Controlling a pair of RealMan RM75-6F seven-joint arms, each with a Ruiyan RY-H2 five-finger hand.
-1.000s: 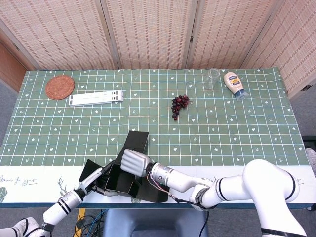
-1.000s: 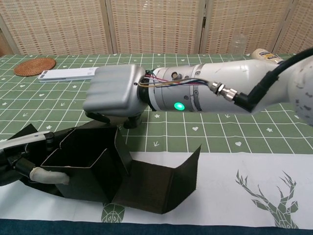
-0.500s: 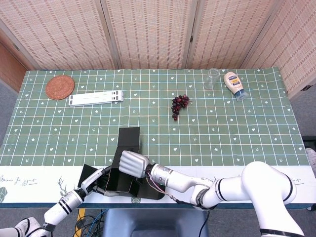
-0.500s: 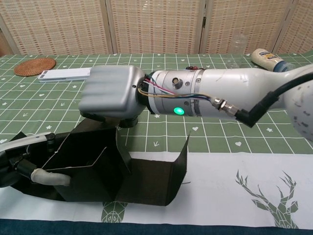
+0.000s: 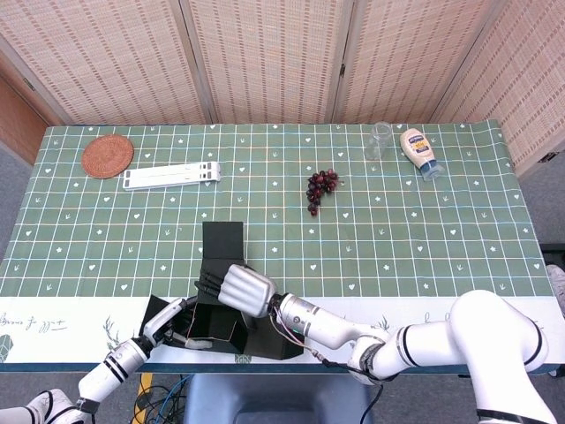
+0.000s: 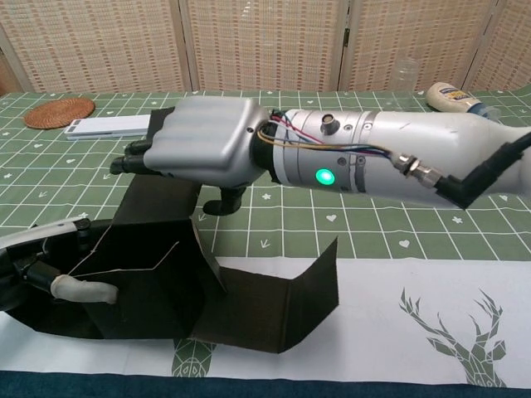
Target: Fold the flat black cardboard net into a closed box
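The black cardboard net (image 5: 221,265) (image 6: 158,274) stands half folded at the table's near edge, its walls raised into an open box. Its tall back flap (image 6: 162,199) rises behind, and one side flap (image 6: 303,290) stands up on the right. My right hand (image 5: 243,287) (image 6: 203,145) hovers over the box with its fingers stretched out leftward across the back flap's middle, thumb pointing down. My left hand (image 5: 172,316) (image 6: 41,269) grips the box's left wall, one finger (image 6: 79,290) hooked inside.
A bunch of grapes (image 5: 321,187) lies mid-table. A glass (image 5: 380,140) and a sauce bottle (image 5: 419,152) stand at the back right. A woven coaster (image 5: 108,155) and a white stand (image 5: 170,176) lie at the back left. A white printed strip (image 6: 415,307) borders the near edge.
My right hand uncurled from a fist and stretched its fingers along the back flap, which now stands more upright. The right side flap leaned outward again. My left hand kept its hold.
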